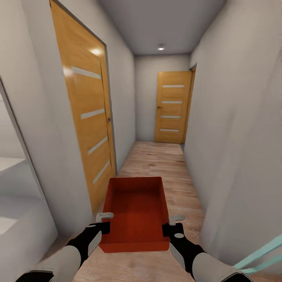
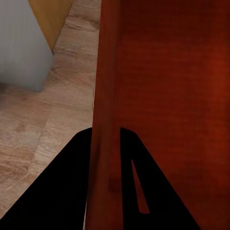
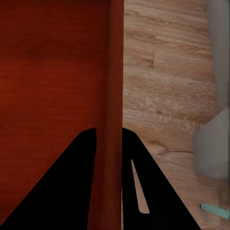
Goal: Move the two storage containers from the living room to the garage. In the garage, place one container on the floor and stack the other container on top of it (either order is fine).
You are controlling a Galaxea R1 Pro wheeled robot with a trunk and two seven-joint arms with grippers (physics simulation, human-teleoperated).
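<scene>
Red-orange container (image 1: 136,211) hangs between your arms above the hallway floor (image 1: 164,156); the left gripper (image 1: 103,221) and right gripper (image 1: 172,223) each clamp a side wall. Keep it level, drive centred. Beware the near orange door (image 1: 88,117); the far door (image 1: 172,106) is closed.

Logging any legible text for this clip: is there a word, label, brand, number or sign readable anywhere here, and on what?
None: no readable text in any view.
Storage container: plain red-orange walls, no label or brand; the left tool and right tool each clamp a side wall.
Near door and far door: only pale horizontal strips, no number or sign.
Walls and wood floor: unmarked.
</scene>
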